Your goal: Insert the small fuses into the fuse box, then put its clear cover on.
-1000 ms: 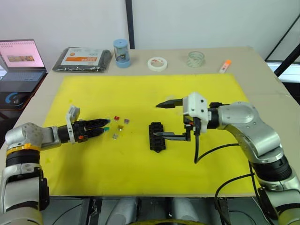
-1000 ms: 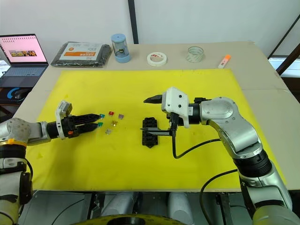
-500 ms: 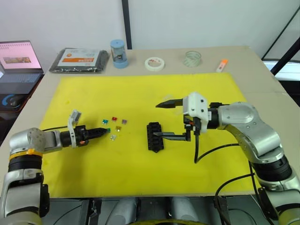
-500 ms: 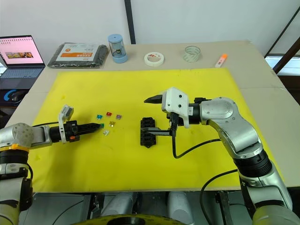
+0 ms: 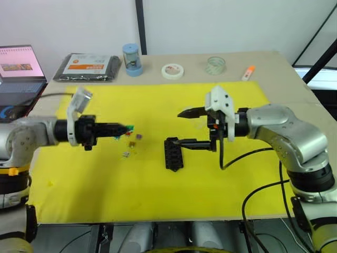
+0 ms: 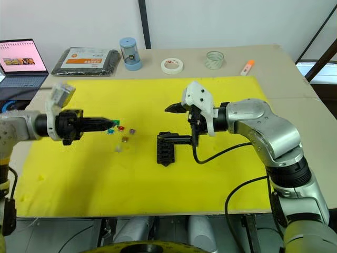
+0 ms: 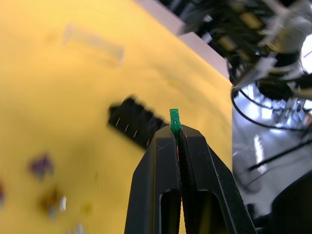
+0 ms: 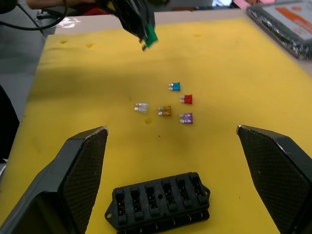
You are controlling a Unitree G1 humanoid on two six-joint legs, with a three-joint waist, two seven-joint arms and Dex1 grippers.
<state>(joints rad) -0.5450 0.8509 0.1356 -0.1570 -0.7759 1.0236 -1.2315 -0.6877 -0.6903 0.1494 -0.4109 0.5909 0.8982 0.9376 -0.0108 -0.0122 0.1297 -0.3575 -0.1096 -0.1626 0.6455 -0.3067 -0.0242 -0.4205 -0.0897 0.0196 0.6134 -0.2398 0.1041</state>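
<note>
My left gripper (image 5: 128,127) is shut on a green fuse (image 7: 174,120) and holds it in the air above the yellow mat, left of the fuse box (image 5: 174,153). The green fuse (image 8: 151,35) sticks out past the fingertips. The other small fuses lie loose on the mat: blue (image 8: 175,87), red (image 8: 186,99), amber (image 8: 165,111), purple (image 8: 186,118) and clear (image 8: 142,107). My right gripper (image 5: 181,127) stands open well above the black fuse box (image 8: 161,200), one finger over its far end. The clear cover (image 7: 95,44) lies on the mat beyond the box.
Along the table's back edge stand a black packet (image 5: 87,67), a blue cylinder (image 5: 130,57), a white tape roll (image 5: 171,70), a clear tape roll (image 5: 216,65) and an orange-capped marker (image 5: 247,73). A laptop (image 5: 18,68) sits at the far left. The yellow mat (image 5: 158,195) covers the work area.
My left gripper closed on the green fuse among the loose fuses, then lifted it off the mat and toward the box. The right gripper tilted slightly and stayed open.
</note>
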